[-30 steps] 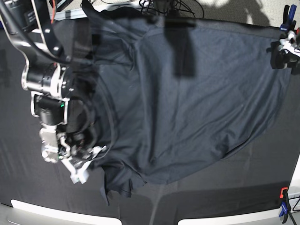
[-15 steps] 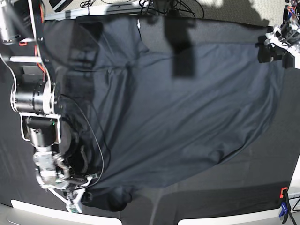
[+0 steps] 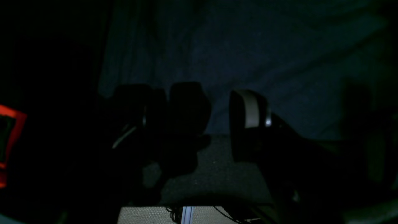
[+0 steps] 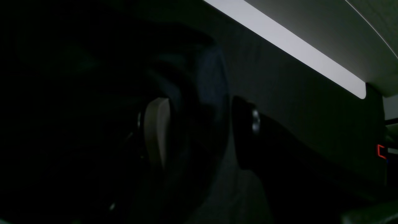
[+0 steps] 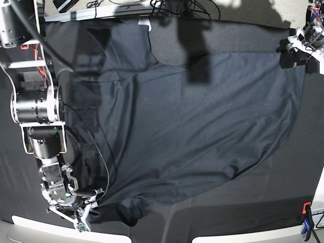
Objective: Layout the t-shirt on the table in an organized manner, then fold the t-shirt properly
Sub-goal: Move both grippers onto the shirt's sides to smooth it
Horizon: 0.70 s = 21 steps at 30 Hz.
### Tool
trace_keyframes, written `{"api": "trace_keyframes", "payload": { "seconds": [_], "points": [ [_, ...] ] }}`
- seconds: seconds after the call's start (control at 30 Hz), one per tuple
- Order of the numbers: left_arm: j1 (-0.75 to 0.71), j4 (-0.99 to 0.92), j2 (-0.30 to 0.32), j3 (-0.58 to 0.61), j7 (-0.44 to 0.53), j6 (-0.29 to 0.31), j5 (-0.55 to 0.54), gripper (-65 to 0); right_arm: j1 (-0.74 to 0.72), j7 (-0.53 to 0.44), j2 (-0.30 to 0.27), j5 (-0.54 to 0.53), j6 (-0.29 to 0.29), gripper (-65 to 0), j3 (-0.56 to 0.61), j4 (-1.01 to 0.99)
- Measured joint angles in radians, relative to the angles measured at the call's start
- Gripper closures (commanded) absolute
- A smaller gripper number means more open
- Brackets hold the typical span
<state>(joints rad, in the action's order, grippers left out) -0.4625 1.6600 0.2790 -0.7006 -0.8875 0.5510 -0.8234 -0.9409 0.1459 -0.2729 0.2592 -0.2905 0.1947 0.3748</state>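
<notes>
The dark slate-blue t-shirt [image 5: 202, 116] lies spread wide over the black-clothed table [image 5: 283, 192], still creased, with one bunched corner at the near left. In the base view my right gripper [image 5: 86, 212] sits low at that corner, by the near edge. Up close in the right wrist view, the right gripper [image 4: 202, 133] has its jaws apart and a loose fold of the t-shirt [image 4: 211, 81] hangs between them. My left gripper [image 5: 296, 50] is at the far right corner of the shirt. The left wrist view shows that gripper [image 3: 219, 112] open and empty, just off the t-shirt [image 3: 264, 56].
A pale table rim [image 5: 50, 228] runs along the near edge, and it also crosses the right wrist view as a bright rim [image 4: 289, 46]. A red and blue clamp [image 5: 307, 223] stands at the near right corner. Cables [image 5: 172, 6] lie beyond the far edge.
My right arm pulled the shirt's corner toward the near edge, flattening the cloth, and its jaws have since parted. The left gripper shifted slightly inward from the table's right edge.
</notes>
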Motion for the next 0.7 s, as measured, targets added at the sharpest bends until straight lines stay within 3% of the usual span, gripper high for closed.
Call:
{"api": "trace_keyframes", "payload": {
  "seconds": [0.27,0.37,0.47,0.5,0.6,0.7],
  "points": [
    [0.000,0.000,0.000,0.000,0.000,0.000,0.000,-30.5,-0.003,0.002,-0.042,-0.007,0.003,-30.3,0.000,0.000],
    [0.000,0.000,0.000,0.000,0.002,0.000,0.000,-30.5,-0.011,0.043,-0.066,-0.113,0.003,-30.3,0.000,0.001],
    [0.000,0.000,0.001,0.000,0.053,0.000,0.004,-30.5,-0.012,0.161,-0.074,-0.198,0.006,-30.3,0.000,0.008],
    [0.000,0.000,0.001,0.000,0.086,0.000,0.003,-30.5,-0.010,0.199,-0.074,-0.234,-0.014,-30.3,0.000,0.008],
    [0.014,0.000,0.020,0.000,0.155,0.000,0.005,-30.5,0.012,0.285,-0.065,-0.328,-0.171,-30.3,0.000,0.013],
    [0.089,0.000,0.047,-0.001,0.153,0.000,0.076,-30.5,0.047,0.375,-0.059,-0.418,-0.228,-29.9,0.002,0.013]
  ]
}}
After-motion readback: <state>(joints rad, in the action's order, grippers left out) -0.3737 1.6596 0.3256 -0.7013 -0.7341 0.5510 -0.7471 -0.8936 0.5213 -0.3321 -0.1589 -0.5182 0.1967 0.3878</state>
